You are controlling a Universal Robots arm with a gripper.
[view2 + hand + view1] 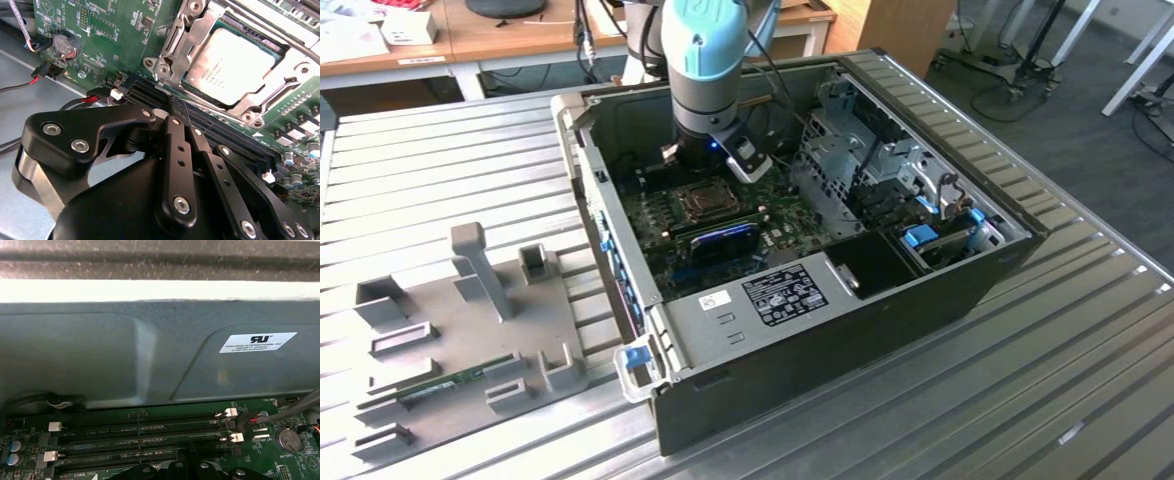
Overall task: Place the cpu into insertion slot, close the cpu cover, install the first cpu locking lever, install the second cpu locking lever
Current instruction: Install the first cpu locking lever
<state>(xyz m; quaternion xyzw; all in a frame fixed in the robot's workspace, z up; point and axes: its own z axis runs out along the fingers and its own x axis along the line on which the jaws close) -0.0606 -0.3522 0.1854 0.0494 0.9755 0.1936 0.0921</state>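
I am looking at the chip (232,65) sitting flat in the socket (706,203) on the green board (100,30), and the metal cover (172,47) is lying down over the chip's edges. The claw (181,127) is hanging just beside the socket, above the long black memory slots (140,440). It is fully shut. The open computer case (854,330) is resting on the slatted surface (440,170).

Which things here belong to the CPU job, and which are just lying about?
Job: cpu, cpu cover, insertion slot, gripper.
Lying about: memory slots, coin cell battery, drive cage, grey fixture plate.
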